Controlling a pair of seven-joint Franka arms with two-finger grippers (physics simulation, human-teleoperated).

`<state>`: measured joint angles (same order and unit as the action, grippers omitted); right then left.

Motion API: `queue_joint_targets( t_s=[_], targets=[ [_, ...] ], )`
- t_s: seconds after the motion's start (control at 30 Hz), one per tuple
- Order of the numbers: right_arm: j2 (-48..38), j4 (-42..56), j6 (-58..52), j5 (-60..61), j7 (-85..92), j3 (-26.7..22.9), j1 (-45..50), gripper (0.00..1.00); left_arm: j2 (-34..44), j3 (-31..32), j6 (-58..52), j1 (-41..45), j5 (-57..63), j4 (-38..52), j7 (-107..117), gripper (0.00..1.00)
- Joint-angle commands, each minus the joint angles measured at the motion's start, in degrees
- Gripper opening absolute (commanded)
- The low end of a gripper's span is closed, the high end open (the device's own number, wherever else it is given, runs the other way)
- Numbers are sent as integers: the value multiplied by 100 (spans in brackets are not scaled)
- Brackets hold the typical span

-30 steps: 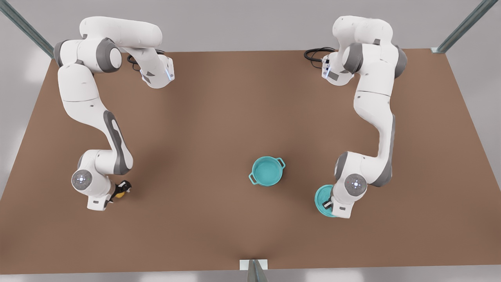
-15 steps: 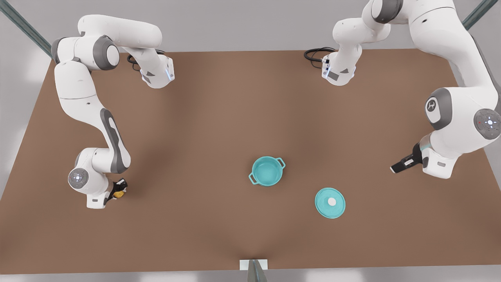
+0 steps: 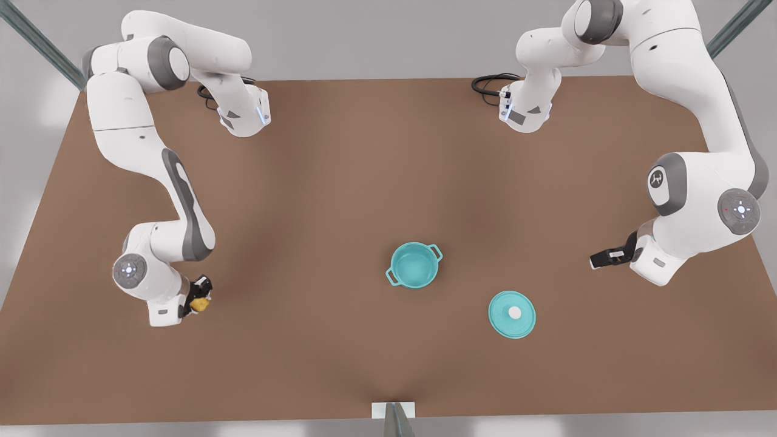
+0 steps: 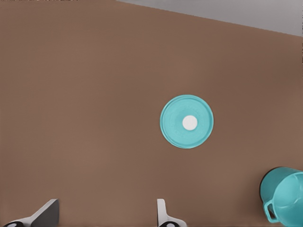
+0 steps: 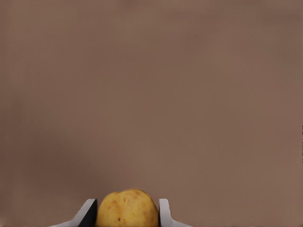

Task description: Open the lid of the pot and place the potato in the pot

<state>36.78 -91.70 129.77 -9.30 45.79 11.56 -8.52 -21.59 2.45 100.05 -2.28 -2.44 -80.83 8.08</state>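
Note:
The teal pot (image 3: 414, 264) stands uncovered near the table's middle, its inside bare; it also sits at the edge of the left wrist view (image 4: 284, 194). The pot lid (image 3: 512, 314) lies flat on the table, knob up, to the pot's front right (image 4: 187, 122). My left gripper (image 3: 596, 261) hovers open at the front view's right, above and beyond the lid, with nothing between its fingers (image 4: 47, 212). At the front view's left, my right gripper (image 3: 199, 301) is shut on the yellow potato (image 3: 198, 303), which sits between the two fingers (image 5: 127, 208), far from the pot.
The brown table (image 3: 340, 182) spreads wide between the two arms. Both arm bases (image 3: 243, 115) (image 3: 525, 112) stand at the back edge with black cables. A metal post (image 3: 393, 419) sits at the front edge's middle.
The left gripper let go of the lid on the table and drew up and away to the front view's right. The right gripper shifted slightly right with the potato in it.

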Motion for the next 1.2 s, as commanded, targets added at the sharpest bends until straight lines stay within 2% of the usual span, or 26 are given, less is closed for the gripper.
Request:
queue_joint_targets(
  t_s=[0.0,0.13,0.43,0.53,0.67,0.8,0.9,1.07,1.1,1.13,1.17],
  targets=[
    [-65,152,-496,16,123,57,201,54,6,1,41,0,7,6,-1169,100],
    [-197,618,-1173,683,44,145,878,54,-3,1,41,9,7,-3,-1169,100],
    [-30,1304,-1076,1448,-1178,145,2416,54,-3,-34,111,-185,-11,14,-1195,100],
    [181,1567,-672,1923,-1380,145,2882,54,-3,-26,102,-176,-11,14,-1169,100],
    [471,1655,137,1932,-1933,118,3541,54,-3,-26,102,-176,-2,6,-1169,100],
    [1147,2165,936,1958,-2417,101,4051,54,6,-17,67,-167,-2,-3,-1169,100],
    [1525,2235,1577,1967,-2522,101,4235,54,6,-17,67,-167,-2,-3,-1169,100],
    [1772,2411,1833,1976,-2531,65,4350,54,6,1,-3,-141,7,-65,-1160,100],
    [1772,2411,1833,1967,-2531,57,4350,58,6,1,-3,-141,7,-56,-1160,100],
    [1772,2411,1842,1976,-2531,57,4350,95,6,1,-3,-141,7,-65,-1160,100],
    [1772,2402,1859,1976,-2522,48,4350,100,6,1,-3,-141,7,-65,-1160,100]
  ],
)
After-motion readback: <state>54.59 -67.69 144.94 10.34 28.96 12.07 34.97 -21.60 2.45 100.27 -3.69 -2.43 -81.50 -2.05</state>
